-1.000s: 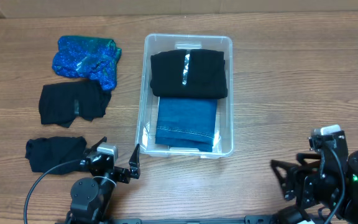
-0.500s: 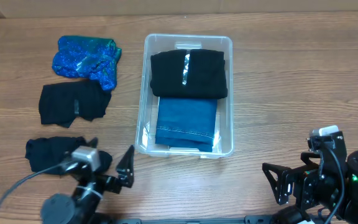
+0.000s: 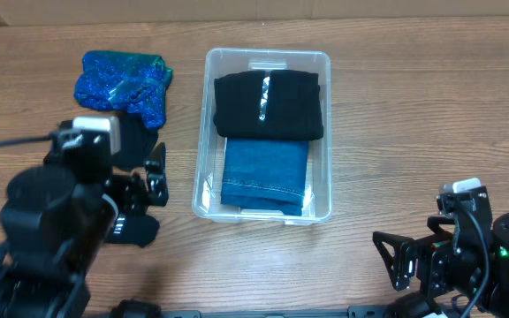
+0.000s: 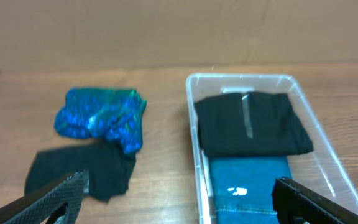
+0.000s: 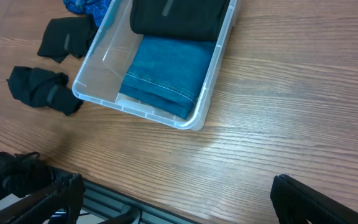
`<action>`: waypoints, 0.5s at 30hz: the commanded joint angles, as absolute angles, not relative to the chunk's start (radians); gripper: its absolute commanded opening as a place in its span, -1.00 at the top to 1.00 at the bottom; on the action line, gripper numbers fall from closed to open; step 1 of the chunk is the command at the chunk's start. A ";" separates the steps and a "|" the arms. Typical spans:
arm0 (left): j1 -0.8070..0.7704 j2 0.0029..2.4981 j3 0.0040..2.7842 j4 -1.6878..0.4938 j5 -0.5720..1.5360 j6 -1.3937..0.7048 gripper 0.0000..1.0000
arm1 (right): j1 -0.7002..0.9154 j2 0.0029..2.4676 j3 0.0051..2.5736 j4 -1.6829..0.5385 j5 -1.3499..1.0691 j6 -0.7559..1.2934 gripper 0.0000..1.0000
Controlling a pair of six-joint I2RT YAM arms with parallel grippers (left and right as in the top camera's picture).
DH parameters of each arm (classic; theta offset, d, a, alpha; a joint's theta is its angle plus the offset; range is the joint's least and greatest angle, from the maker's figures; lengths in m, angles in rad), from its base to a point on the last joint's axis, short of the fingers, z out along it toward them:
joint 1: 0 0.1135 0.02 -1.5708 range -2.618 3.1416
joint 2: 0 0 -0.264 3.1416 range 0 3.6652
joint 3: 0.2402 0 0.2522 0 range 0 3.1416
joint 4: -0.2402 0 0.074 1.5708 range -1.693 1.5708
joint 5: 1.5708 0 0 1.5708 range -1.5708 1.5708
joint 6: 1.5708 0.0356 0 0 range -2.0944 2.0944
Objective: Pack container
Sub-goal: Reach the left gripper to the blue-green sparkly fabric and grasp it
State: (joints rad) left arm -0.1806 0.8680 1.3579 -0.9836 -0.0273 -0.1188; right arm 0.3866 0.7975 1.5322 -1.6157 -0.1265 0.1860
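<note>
Container [image 3: 203,141] sits mid-table [image 3: 414,115], long side running away from the arms. Inside I see a folded black garment [image 3: 269,106] at the far end and folded blue denim [image 3: 266,172] at the near end, the black one's edge overlapping the denim. Left gripper [image 4: 180,182] is spread wide with nothing between its fingers; the overhead view puts that arm over the table just left of the container, covering part of a black garment [image 3: 135,141]. A shiny blue garment [image 3: 124,84] lies beyond it, apart from the container. A second dark garment [image 5: 42,87] shows near the front edge in the right wrist view. Right gripper [image 5: 178,182] is also wide open and empty, high at the near right, well apart from the container.
</note>
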 commanded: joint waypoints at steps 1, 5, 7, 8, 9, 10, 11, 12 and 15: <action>-0.163 0.976 1.444 -1.045 -0.145 -0.184 -1.00 | 0.387 0.794 1.533 -1.610 -0.129 0.182 -1.00; 0.017 1.227 1.695 -1.183 -0.109 -0.147 -1.00 | 0.387 0.794 1.533 -1.610 -0.129 0.182 -1.00; 0.148 1.336 1.794 -1.215 0.013 -0.107 -1.00 | 0.387 0.794 1.533 -1.610 -0.129 0.182 -1.00; 0.219 1.381 1.825 -1.211 0.078 -0.100 -0.99 | 0.387 0.794 1.533 -1.610 -0.129 0.182 -1.00; 0.299 1.422 1.841 -1.191 0.136 -0.100 -1.00 | 0.387 0.794 1.533 -1.610 -0.129 0.182 -1.00; 0.340 1.440 1.842 -1.176 0.162 -0.100 -1.00 | 0.387 0.794 1.533 -1.610 -0.129 0.182 -1.00; 0.389 1.462 1.842 -1.161 0.196 -0.100 -1.00 | 0.387 0.794 1.533 -1.610 -0.129 0.182 -1.00; 0.425 1.481 1.842 -1.150 0.227 -0.096 -1.00 | 0.387 0.794 1.533 -1.610 -0.129 0.182 -1.00; 0.535 1.562 1.842 -1.100 0.366 -0.064 -1.00 | 0.387 0.794 1.533 -1.610 -0.129 0.182 -1.00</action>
State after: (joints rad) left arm 0.4610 1.5124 1.8130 -1.1332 0.1841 -0.1123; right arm 0.3866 0.7975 1.5311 -1.6157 -0.1268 0.1856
